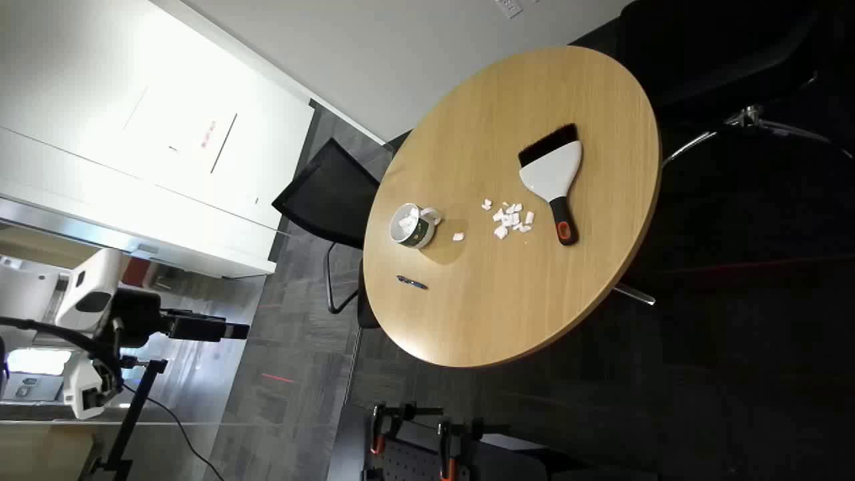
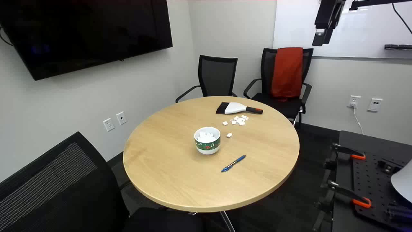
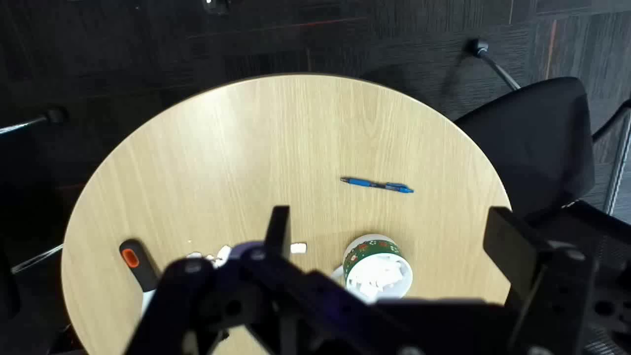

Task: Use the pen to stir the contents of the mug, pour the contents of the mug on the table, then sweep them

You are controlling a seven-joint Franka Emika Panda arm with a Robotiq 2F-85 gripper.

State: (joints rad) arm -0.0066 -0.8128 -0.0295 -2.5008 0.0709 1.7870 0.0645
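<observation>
White bits [image 2: 206, 137] sit inside the upright mug [image 2: 207, 146] on the wooden desk [image 2: 161, 167]; a blue pen [image 2: 233, 163] lies near it. Loose bits [image 2: 239, 120] are scattered between mug and brush [image 2: 235, 108]. The tool [image 3: 389, 222] hangs well apart from these, released, its fingers [image 3: 508, 241] spread wide.

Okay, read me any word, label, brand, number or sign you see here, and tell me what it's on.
No text here can be read.
Reddish marks on the large white panel, in an exterior view: possibly writing, too blurred to read.
Pen: any print too small to make out.
Brush: any brand too small to read.
Mug: flower pattern on green, no lettering seen.
</observation>
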